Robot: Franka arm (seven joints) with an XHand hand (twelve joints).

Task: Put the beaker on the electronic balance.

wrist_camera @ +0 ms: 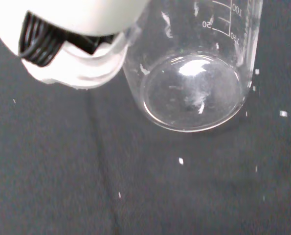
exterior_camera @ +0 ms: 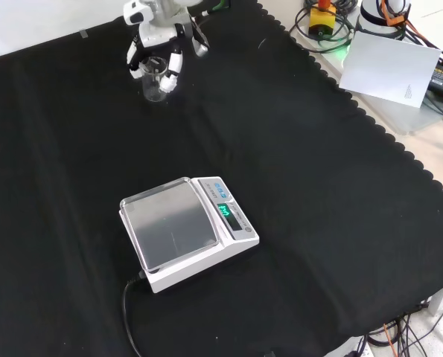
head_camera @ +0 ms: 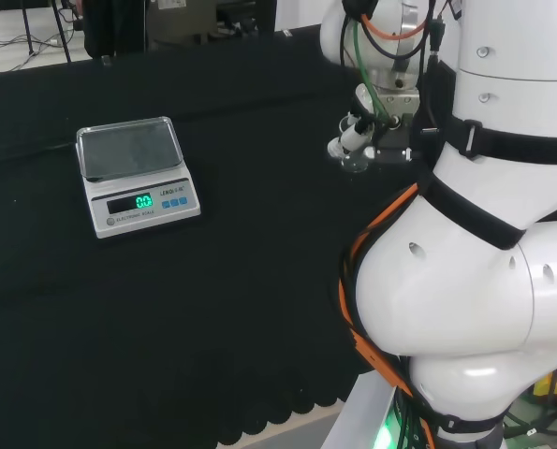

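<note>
A clear glass beaker (exterior_camera: pixel 153 83) is held upright above the black cloth at the far left of the front view. It looks empty, with printed scale marks on its wall (wrist_camera: pixel 194 93). My hand (exterior_camera: pixel 158 46) holds it, with fingers curled on both sides of the glass. One white finger (wrist_camera: pixel 77 34) lies against the beaker's wall. In the head view the hand (head_camera: pixel 358 131) and the beaker (head_camera: pixel 355 162) sit just left of the arm's links. The electronic balance (exterior_camera: pixel 184 230) (head_camera: pixel 136 173), with a bare steel pan and a lit green display, stands well away from the hand.
A black cable (exterior_camera: pixel 129 316) runs from the balance toward the cloth's near edge in the front view. The cloth's scalloped edge (exterior_camera: pixel 370 123) runs along the right, with a white sheet (exterior_camera: pixel 391 68) and cables beyond. The arm's white links (head_camera: pixel 475 243) fill the head view's right.
</note>
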